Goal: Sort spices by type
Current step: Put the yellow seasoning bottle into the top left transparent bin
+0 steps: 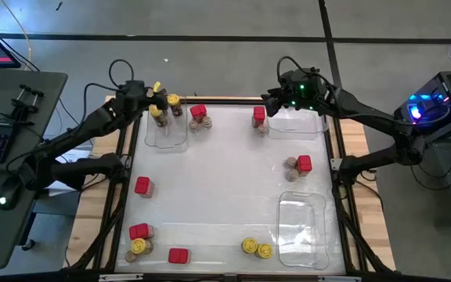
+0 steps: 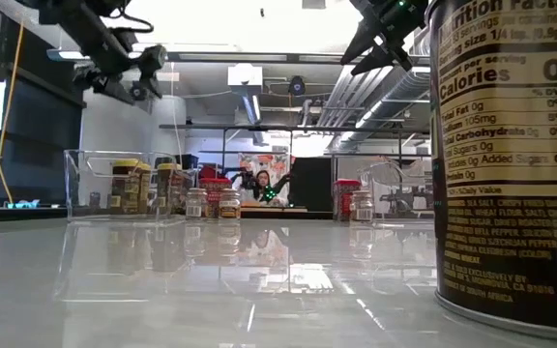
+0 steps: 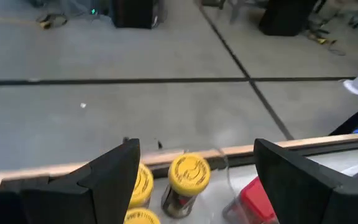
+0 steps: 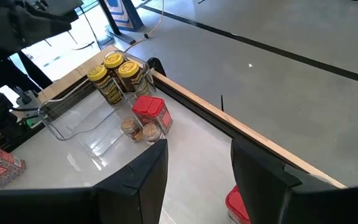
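Above the yellow-lidded jars (image 3: 189, 172), left tool (image 3: 194, 180) gapes wide, empty.

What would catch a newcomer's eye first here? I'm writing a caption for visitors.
The white table is dotted with small spice jars and red boxes, with yellow-lidded jars gathered in a clear tray at the far left corner. Both dark arms hang over the far edge with fingers open: the left gripper above that tray, the right gripper by a red box.
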{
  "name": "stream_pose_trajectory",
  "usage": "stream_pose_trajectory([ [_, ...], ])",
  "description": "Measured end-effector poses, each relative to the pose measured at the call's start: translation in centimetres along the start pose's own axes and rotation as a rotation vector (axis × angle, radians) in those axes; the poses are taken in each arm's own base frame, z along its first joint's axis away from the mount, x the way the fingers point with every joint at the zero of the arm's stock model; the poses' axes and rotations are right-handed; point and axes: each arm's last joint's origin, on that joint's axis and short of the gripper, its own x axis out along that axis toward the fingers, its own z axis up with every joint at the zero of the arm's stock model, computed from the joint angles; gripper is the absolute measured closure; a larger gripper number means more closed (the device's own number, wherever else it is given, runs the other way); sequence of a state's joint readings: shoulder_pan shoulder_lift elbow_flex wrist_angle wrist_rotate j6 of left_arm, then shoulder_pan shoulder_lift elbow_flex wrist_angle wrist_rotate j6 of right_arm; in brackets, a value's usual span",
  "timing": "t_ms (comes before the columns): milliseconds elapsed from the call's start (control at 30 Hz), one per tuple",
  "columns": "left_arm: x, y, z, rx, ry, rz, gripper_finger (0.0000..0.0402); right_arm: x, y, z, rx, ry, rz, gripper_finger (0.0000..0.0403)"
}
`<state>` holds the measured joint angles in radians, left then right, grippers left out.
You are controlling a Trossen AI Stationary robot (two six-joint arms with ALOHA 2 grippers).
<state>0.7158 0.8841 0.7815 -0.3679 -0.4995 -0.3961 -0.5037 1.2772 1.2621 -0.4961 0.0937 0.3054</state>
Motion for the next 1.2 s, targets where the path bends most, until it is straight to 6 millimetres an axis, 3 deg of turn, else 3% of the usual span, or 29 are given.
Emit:
stream_pose_trajectory([
  [133,-0.6,-0.8,0.8,0.063,-0.019,-0.077,0.0102,-0.3,0.1,0.3,-0.016,-0.028,0.019,0.0231],
  [267,-1.0,-2.9,1.0,0.056,-0.027,-0.351,0.0102,-0.7,0.4,1.0,-0.045,-0.091,0.088,0.0231],
  [367,-0.8,-6.2,0.1,0.078,0.037,-0.657,0.0102,-1.0,0.7,1.6,-0.051,-0.149,0.139,0.0231],
  [567,0.3,-13.2,-4.2,0.283,0.158,-1.082,0.0102,-1.6,0.9,2.4,-0.04,-0.231,0.164,0.0231],
  [800,-1.3,-20.9,-7.5,0.538,0.264,-1.578,0.0102,-2.7,0.9,2.6,0.075,-0.248,0.193,0.0231],
  [967,-3.8,-25.5,-8.9,0.671,0.238,-1.722,0.0102,-3.7,1.0,2.7,0.132,-0.228,0.288,0.0231],
  [1200,-6.6,-30.2,-12.7,0.799,0.228,-1.639,0.0102,-5.6,1.5,2.6,0.087,-0.197,0.466,0.0231],
])
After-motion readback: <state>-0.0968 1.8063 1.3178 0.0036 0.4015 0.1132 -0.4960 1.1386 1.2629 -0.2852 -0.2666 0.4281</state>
